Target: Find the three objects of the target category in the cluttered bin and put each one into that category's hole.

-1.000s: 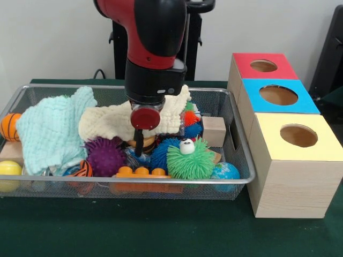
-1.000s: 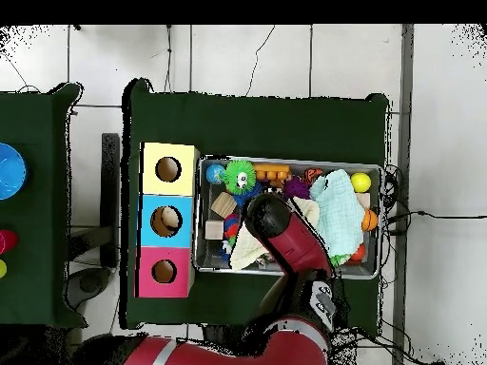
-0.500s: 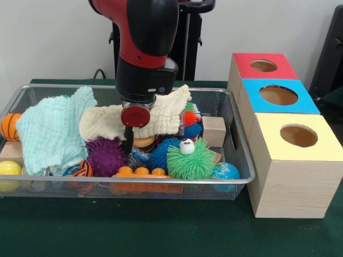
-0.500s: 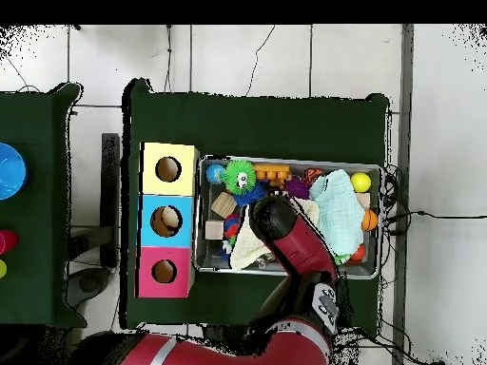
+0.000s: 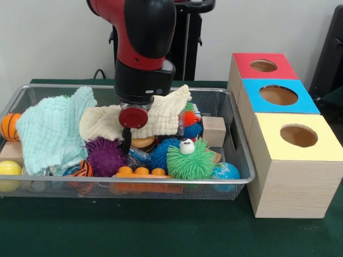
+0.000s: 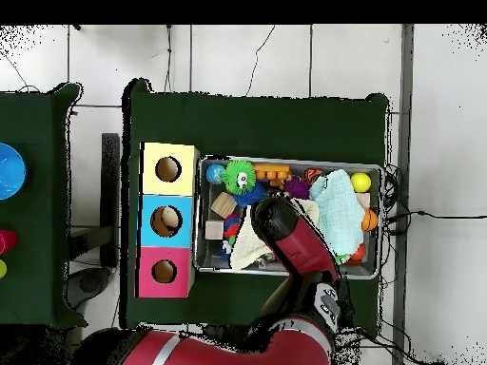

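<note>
The wire bin (image 5: 242, 155) is packed with toys and cloths. My gripper (image 5: 127, 144) hangs low over the middle of the bin. It sits just in front of a cream cloth (image 5: 166, 115), between a purple spiky ball (image 5: 104, 157) and a blue spiky ball (image 5: 162, 152). A tan round object (image 5: 142, 142) lies right beside it. How the jaws stand is hidden by the wrist. A green spiky ball with an eye (image 5: 189, 159) lies to the right. In the overhead view the arm (image 6: 278, 226) covers the gripper.
A mint cloth (image 5: 53, 128) fills the bin's left side, with orange (image 5: 9, 126) and yellow (image 5: 9, 170) balls beyond it. An orange brick (image 5: 142, 172), a globe ball (image 5: 225, 171) and a wooden block (image 5: 214, 130) lie nearby. Red (image 5: 263, 65), blue (image 5: 279, 95) and yellow (image 5: 298, 135) holed boxes stand right.
In the front view the arm has shifted left over the bin and the gripper now hangs beside the purple spiky ball. The toys and cloths have not moved.
</note>
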Robot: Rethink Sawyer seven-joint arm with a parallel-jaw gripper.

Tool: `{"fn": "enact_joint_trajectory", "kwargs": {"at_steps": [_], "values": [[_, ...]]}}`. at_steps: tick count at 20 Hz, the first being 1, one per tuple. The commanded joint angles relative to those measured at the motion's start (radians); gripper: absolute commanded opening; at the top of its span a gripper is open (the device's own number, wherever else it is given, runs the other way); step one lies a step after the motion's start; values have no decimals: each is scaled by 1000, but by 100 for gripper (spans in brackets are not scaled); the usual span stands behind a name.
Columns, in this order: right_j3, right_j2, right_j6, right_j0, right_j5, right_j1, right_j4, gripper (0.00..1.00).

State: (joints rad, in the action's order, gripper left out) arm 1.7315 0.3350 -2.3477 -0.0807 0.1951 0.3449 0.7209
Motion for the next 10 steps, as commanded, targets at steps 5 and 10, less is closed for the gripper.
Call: {"fn": "enact_joint_trajectory", "kwargs": {"at_steps": [5, 10], "values": [[17, -123, -196, -28, 35, -22, 32, 100], [12, -73, -223, 9, 101, -3, 34, 100]]}}
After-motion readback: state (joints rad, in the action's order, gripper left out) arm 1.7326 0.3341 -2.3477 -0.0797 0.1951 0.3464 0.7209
